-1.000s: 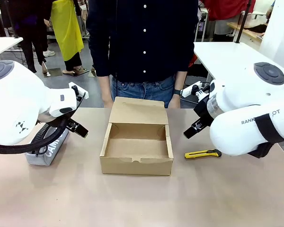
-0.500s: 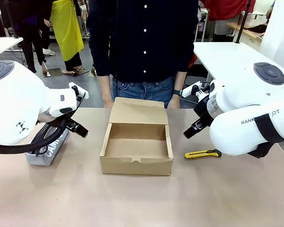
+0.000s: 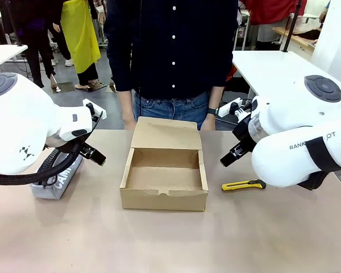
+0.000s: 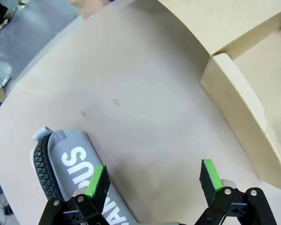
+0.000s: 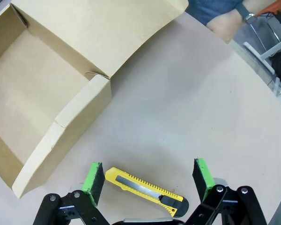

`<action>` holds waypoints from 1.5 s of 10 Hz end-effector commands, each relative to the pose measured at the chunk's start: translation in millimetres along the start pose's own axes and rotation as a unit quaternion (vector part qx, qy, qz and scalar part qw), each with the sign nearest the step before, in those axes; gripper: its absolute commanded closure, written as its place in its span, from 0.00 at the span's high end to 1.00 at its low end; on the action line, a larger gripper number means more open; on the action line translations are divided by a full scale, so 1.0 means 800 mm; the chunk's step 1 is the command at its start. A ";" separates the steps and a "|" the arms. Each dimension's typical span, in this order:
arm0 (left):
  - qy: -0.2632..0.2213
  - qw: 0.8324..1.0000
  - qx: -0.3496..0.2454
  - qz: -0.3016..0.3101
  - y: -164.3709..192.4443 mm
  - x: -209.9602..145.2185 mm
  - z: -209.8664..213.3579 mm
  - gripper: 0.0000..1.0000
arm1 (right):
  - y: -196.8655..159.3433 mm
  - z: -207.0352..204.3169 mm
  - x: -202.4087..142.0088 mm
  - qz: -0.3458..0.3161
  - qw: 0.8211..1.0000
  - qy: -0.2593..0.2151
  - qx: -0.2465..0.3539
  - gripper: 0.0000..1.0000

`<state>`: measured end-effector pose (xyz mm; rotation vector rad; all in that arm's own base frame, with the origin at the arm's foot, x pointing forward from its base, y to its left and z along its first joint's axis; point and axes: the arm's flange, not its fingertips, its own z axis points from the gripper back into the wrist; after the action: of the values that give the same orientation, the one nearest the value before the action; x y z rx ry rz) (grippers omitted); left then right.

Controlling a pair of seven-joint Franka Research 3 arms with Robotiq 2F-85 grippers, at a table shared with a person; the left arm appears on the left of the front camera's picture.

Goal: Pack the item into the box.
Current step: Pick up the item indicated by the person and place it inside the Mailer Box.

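Note:
The brown cardboard box (image 3: 165,177) stands open mid-table, its lid flap raised toward the person. It looks bare inside. The same box fills the upper right of the left wrist view (image 4: 246,89) and the upper left of the right wrist view (image 5: 47,89). The item is out of the box. My left gripper (image 4: 152,180) hangs open above bare table to the left of the box, with nothing between its green pads (image 4: 97,180). My right gripper (image 5: 149,176) hangs open to the right of the box, holding nothing.
A yellow-and-black utility knife (image 3: 243,185) lies right of the box, below my right gripper in its wrist view (image 5: 145,186). A grey zip pouch (image 3: 57,179) lies at the left, also beneath the left fingers (image 4: 68,164). A person stands at the far edge, one hand (image 5: 225,21) near the table.

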<state>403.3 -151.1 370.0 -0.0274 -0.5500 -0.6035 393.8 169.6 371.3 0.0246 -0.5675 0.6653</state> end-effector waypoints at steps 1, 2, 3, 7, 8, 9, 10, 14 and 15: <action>-0.008 1.000 -0.029 -0.004 0.001 -0.001 0.017 1.00 | -0.004 0.020 0.001 0.023 1.000 -0.002 0.021 1.00; 0.014 0.999 -0.047 -0.001 0.006 -0.004 0.042 1.00 | -0.014 0.041 -0.002 0.029 0.999 0.011 0.028 1.00; 0.024 0.997 -0.057 0.039 0.017 -0.008 0.076 1.00 | -0.030 0.068 -0.006 0.028 0.999 0.016 0.035 1.00; -0.047 0.967 -0.189 0.165 0.102 -0.070 0.204 1.00 | -0.117 0.208 -0.058 -0.134 0.982 -0.029 0.130 1.00; -0.114 0.933 -0.312 0.137 0.143 -0.105 0.234 1.00 | -0.149 0.231 -0.083 -0.202 0.963 -0.048 0.174 1.00; -0.160 0.909 -0.339 0.180 0.182 -0.144 0.251 1.00 | -0.191 0.251 -0.119 -0.316 0.929 -0.058 0.183 1.00; -0.197 0.879 -0.370 0.227 0.222 -0.184 0.259 1.00 | -0.227 0.273 -0.162 -0.376 0.892 -0.102 0.229 1.00; -0.304 0.759 -0.423 0.391 0.308 -0.298 0.229 1.00 | -0.327 0.267 -0.314 -0.526 0.738 -0.250 0.343 1.00; -0.315 0.738 -0.432 0.412 0.313 -0.310 0.217 1.00 | -0.338 0.245 -0.337 -0.546 0.706 -0.270 0.361 1.00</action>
<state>268.1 225.6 431.9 -1.2985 -0.7730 0.1046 260.2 -241.8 462.3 1.1609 -0.6560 -0.3980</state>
